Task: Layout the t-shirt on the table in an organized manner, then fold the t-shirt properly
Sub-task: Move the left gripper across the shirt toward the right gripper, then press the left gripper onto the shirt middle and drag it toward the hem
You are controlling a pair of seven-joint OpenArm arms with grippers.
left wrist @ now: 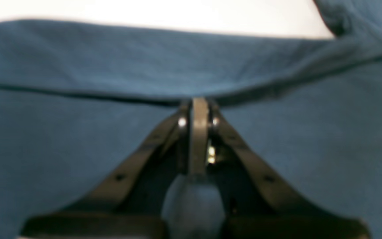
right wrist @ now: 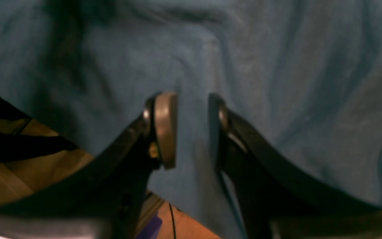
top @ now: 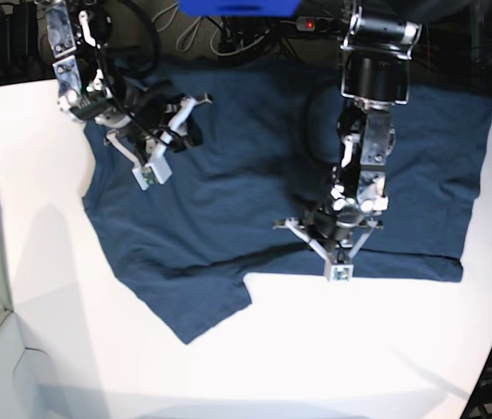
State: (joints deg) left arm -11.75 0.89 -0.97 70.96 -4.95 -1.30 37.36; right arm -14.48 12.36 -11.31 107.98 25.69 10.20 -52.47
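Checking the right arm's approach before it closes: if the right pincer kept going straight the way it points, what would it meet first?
Most likely the t-shirt itself. The right pincer stands open, and wrinkled blue fabric fills the gap between its tips and everything ahead. Nothing else shows in that line, though how close the cloth lies is unclear.

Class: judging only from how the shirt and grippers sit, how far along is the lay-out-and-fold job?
Done: the t-shirt lies mostly spread on the table. In hand: the left gripper is shut at a fabric fold; the right gripper is open above the cloth. Left: wrinkles and an askew sleeve to smooth, then all folding.
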